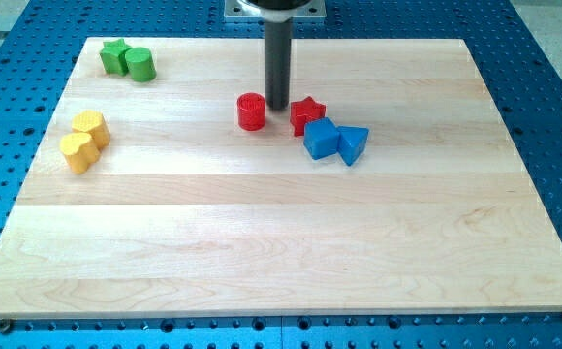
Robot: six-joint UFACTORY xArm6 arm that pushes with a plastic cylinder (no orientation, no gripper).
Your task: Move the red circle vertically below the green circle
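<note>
The red circle stands on the wooden board a little left of the board's middle, in the upper part. The green circle sits at the top left, touching a green star on its left. My tip rests on the board just right of the red circle, in the gap between it and the red star. It is close to both; I cannot tell whether it touches either.
A blue cube and a blue triangular block lie just below right of the red star. Two yellow blocks sit together near the left edge. A metal mount stands beyond the top edge.
</note>
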